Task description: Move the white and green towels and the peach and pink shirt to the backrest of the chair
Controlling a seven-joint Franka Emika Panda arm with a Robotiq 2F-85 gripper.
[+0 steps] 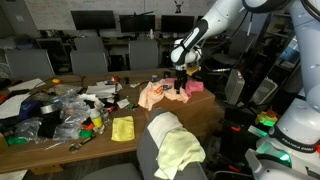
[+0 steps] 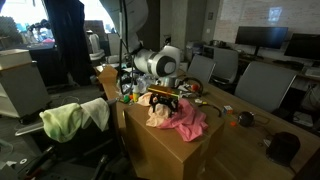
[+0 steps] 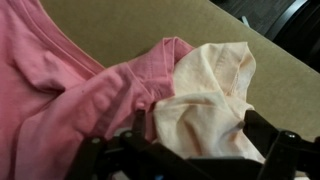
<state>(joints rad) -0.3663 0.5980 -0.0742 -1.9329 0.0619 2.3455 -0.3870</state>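
Camera setup, quick rundown. In an exterior view the camera sits close behind the chair backrest (image 1: 145,160), which fills the bottom foreground. It looks across the bench (image 1: 205,112) toward the monitors (image 1: 95,20) at the back, from mid-range. In an exterior view shot from off a bench corner (image 2: 160,150), that same chair lands at frame left, so the scene is seen from a different side and a bit nearer. Both exterior views share the cardboard box with the pink shirt (image 2: 190,125) and the end effector (image 2: 165,98) over it. The wrist view is super close, aimed down onto the pink shirt and peach shirt (image 3: 210,100), with bare cardboard box along the top.
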